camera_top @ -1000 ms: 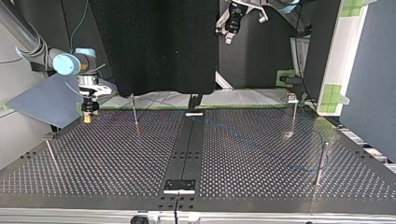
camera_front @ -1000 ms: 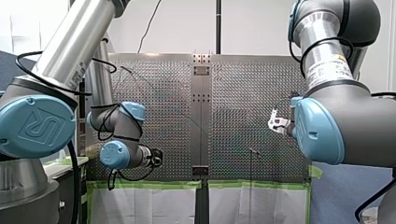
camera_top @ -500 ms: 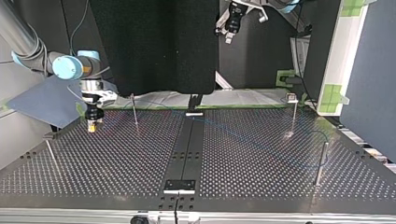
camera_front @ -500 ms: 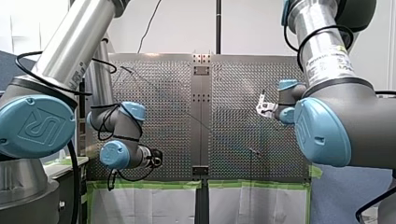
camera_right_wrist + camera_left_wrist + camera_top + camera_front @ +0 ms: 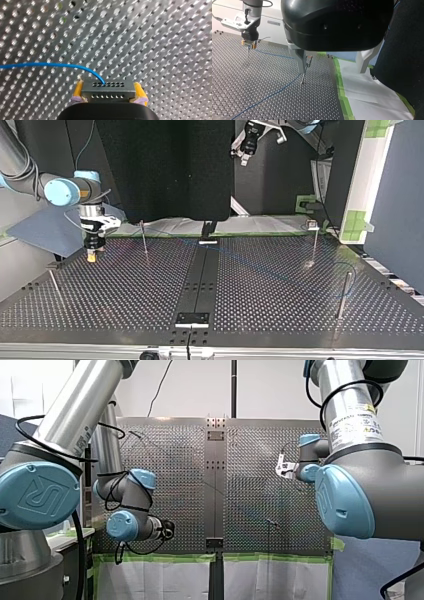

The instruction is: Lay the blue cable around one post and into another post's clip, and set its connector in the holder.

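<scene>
The top view counts 4 posts (image 5: pixel 144 239), 1 centre strip (image 5: pixel 200 280) and 2 grippers: my right gripper (image 5: pixel 92 254) low at the strip's left, my left gripper (image 5: pixel 245 157) high above its far end, its state impossible to tell. Both wrist views show 1 connector (image 5: pixel 107 89) pinched between 2 yellow pads (image 5: pixel 78 89), 1 blue cable (image 5: pixel 50 65) leaving it.

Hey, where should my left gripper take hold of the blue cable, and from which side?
Probably the straight stretch of blue cable by the post, from above, closing across it: it seems to lie flat on the perforated table, and my right gripper holds the connector.
</scene>
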Controlling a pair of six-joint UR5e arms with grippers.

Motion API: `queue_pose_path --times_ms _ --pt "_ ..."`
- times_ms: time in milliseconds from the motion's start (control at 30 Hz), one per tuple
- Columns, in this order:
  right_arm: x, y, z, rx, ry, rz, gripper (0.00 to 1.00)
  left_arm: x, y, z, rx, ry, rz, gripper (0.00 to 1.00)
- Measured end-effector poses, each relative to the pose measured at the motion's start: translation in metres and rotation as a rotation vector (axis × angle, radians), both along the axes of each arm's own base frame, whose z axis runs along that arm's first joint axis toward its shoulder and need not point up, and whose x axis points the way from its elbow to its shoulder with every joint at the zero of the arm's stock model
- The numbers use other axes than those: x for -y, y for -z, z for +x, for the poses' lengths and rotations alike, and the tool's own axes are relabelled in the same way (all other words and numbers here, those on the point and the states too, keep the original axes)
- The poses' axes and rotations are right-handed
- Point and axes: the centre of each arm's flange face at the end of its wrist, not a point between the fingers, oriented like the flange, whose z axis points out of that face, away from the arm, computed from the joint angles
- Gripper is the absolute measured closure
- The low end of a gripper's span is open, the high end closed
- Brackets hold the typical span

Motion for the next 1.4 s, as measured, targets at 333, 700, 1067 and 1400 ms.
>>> queue_pose_path --times_ms 333,700,1067,1400 --pt "-0.003 -0.013 -0.008 -0.018 0.031 0.013 1.0 0.0 0.0 0.0 0.001 -0.001 -0.001 0.0" --pt "-0.012 -0.051 -0.012 -0.019 0.034 -0.015 1.0 0.003 -0.001 0.004 0.007 0.0 -0.005 0.0" --pt "-0.016 -0.069 -0.018 -0.021 0.041 -0.021 1.0 0.003 -0.001 0.004 0.005 -0.001 -0.003 0.0" --pt "-0.02 -0.095 -0.026 -0.012 0.052 -0.059 1.0 0.002 -0.001 0.004 0.003 -0.001 -0.002 0.0"
